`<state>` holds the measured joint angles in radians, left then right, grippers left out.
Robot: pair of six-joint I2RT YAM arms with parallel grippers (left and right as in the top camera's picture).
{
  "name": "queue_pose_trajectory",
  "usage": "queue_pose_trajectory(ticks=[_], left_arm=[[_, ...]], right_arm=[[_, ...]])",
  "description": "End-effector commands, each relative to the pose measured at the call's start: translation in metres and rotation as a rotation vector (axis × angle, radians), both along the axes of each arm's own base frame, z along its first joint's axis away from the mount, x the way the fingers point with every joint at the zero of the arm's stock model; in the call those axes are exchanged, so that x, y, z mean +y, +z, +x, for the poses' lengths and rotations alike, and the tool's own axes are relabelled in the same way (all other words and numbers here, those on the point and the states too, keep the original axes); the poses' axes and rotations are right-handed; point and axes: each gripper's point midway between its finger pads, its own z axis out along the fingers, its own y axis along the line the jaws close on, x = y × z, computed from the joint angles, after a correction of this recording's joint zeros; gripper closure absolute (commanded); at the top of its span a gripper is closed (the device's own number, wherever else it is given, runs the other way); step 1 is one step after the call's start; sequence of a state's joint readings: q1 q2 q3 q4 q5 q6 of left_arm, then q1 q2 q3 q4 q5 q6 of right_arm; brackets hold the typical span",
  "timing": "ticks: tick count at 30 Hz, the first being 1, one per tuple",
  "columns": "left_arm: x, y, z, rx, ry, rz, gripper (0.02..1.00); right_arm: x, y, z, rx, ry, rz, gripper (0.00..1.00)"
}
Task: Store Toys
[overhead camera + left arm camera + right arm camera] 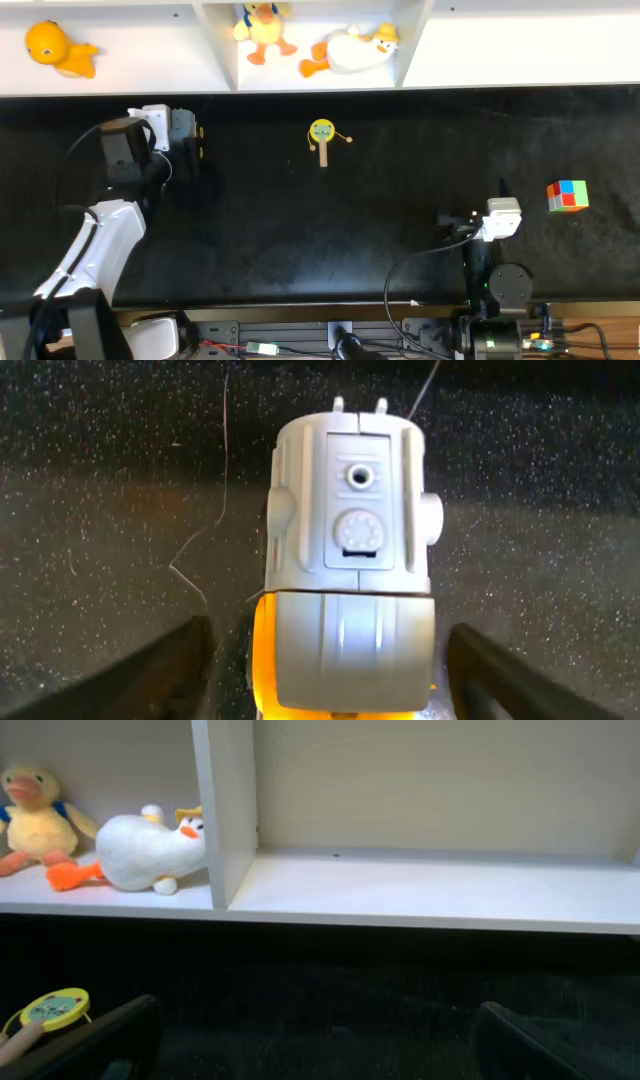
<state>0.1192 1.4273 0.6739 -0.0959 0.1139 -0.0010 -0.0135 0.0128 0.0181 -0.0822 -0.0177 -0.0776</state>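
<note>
The robot toy [350, 560], grey with orange at its lower edge, lies on the black desk [100, 510] at the left side, just short of the shelf [500, 60]. The left fingers [180, 665] stand open on either side of it, not touching. For a good grasp, I judge they should come lower and close squarely on its flat flanks, clear of the side knobs, before lifting toward a free bay. No writing is legible on its back. Farther out lie a rattle [322, 137] and a cube [567, 195]. The right fingers [110, 1035] are open, holding nothing.
</note>
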Motion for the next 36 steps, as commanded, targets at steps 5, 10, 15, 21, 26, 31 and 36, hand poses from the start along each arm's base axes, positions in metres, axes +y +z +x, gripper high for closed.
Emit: queue_pose_trajectory(ticks=[5,10,15,21,26,31,36], left_arm=[[0.001,-0.004,0.001,0.001,0.001,0.011,0.47],[0.001,-0.003,0.001,-0.001,0.001,0.011,0.56],[0.001,-0.004,0.001,0.0,0.001,0.011,0.586],[0.0,-0.004,-0.003,0.016,0.001,0.008,0.599],[-0.001,0.004,-0.011,0.018,0.001,0.009,0.619],[-0.001,0.013,-0.018,0.017,0.001,0.009,0.625],[-0.002,0.021,-0.024,0.015,0.001,0.01,0.641]], right_arm=[[-0.003,-0.004,0.0,0.001,-0.013,0.011,0.007],[-0.003,-0.004,0.0,0.001,-0.013,0.011,0.005],[-0.003,-0.004,0.0,0.001,-0.013,0.011,0.005],[-0.003,-0.004,0.0,0.001,-0.013,0.011,0.005],[-0.003,-0.004,0.0,0.001,-0.013,0.011,0.005],[-0.003,-0.004,0.0,0.001,-0.013,0.011,0.005],[-0.003,-0.004,0.0,0.001,-0.013,0.011,0.005]])
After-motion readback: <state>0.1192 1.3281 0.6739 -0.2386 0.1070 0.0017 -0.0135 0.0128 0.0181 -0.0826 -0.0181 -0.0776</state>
